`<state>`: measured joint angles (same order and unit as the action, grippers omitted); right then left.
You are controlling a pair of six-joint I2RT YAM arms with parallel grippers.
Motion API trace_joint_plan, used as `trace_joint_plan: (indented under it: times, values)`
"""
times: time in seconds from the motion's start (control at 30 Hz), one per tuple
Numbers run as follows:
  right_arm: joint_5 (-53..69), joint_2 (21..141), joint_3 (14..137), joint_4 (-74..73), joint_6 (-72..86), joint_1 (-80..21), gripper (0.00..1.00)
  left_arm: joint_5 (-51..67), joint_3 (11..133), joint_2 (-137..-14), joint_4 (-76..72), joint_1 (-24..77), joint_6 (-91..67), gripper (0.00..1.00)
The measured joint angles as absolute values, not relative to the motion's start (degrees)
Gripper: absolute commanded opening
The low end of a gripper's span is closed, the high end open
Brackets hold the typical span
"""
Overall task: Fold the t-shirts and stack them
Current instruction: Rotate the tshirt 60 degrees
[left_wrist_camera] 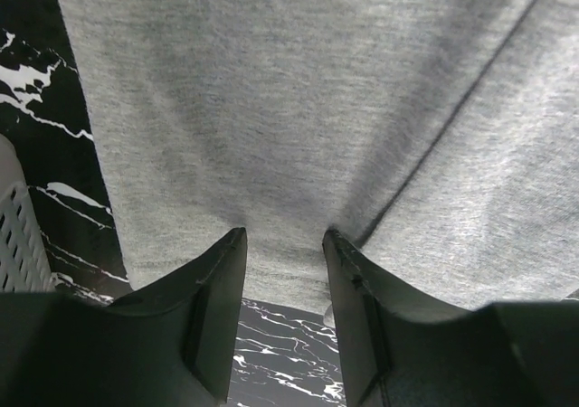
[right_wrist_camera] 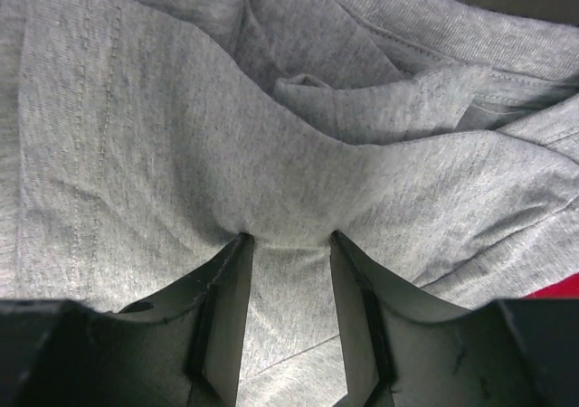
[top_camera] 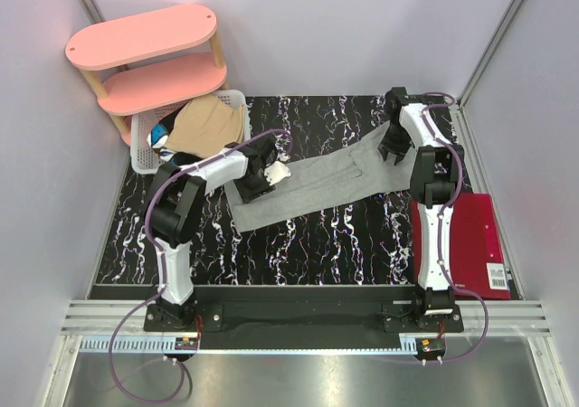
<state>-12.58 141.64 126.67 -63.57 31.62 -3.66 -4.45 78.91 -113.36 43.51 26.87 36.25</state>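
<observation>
A light heather grey t-shirt [top_camera: 326, 185] lies flat as a long strip across the black marbled table [top_camera: 298, 253]. My left gripper [top_camera: 261, 177] is at the shirt's left end. In the left wrist view its jaws [left_wrist_camera: 285, 240] stand apart with their tips on the shirt's hem [left_wrist_camera: 298, 108] and bare table showing between them. My right gripper [top_camera: 395, 149] is down on the shirt's right end. In the right wrist view its jaws [right_wrist_camera: 289, 240] stand apart, tips pressed into rumpled grey fabric [right_wrist_camera: 181, 136] that also fills the gap. A tan-beige t-shirt [top_camera: 208, 122] lies in the basket.
A white lattice basket [top_camera: 143, 149] with shirts stands at the table's back left, close to my left arm; its wall [left_wrist_camera: 18, 244] shows in the left wrist view. A pink two-tier shelf [top_camera: 145, 36] stands behind it. A red book [top_camera: 475, 244] lies on the table's front right corner.
</observation>
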Motion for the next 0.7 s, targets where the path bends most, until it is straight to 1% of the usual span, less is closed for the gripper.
trace_joint_plan:
  times: [0.17,0.37,0.53,0.7]
  values:
    - [-12.5,144.0,131.0,-66.1,30.4,-3.9,0.47,-5.2,73.5,-109.8,41.9,29.6,36.5,0.45]
    - [-12.5,147.0,136.9,-68.2,28.9,-4.2,0.47,-4.5,68.4,-106.1,43.4,35.8,35.8,0.43]
    - [-12.3,149.4,142.0,-69.0,27.9,-4.3,0.48,-3.1,65.8,-104.3,45.6,41.0,34.4,0.42]
    - [-10.4,151.6,146.1,-68.9,26.4,-4.3,0.50,-1.3,63.8,-102.8,46.6,43.3,32.8,0.40]
